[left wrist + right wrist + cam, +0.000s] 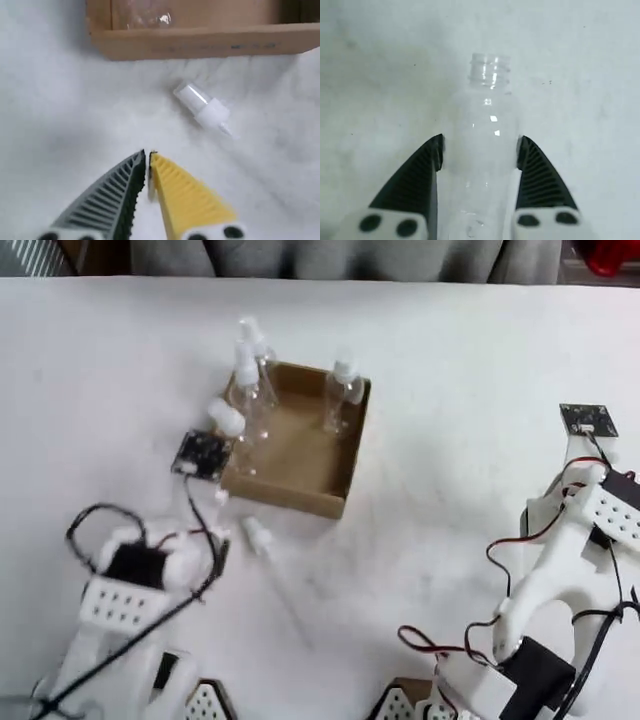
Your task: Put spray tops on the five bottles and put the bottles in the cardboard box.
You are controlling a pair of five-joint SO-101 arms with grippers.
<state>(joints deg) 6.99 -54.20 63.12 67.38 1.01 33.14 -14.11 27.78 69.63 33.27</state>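
Up high, the cardboard box sits about 11 o'clock off the desk's middle. Capped bottles stand at its 1 o'clock corner and bunch at its 10 o'clock side, and a loose spray top lies on the desk at its 7 o'clock. Left wrist cam: left jaws pressed together, that spray top lying just ahead, near the cardboard box. Right wrist cam: right jaws pinching an uncapped bottle by its body.

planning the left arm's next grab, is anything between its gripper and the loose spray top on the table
Nothing visible. Only bare table lies between the left gripper, fingers shut, and the spray top. The cardboard box sits beyond the top, not in the path.
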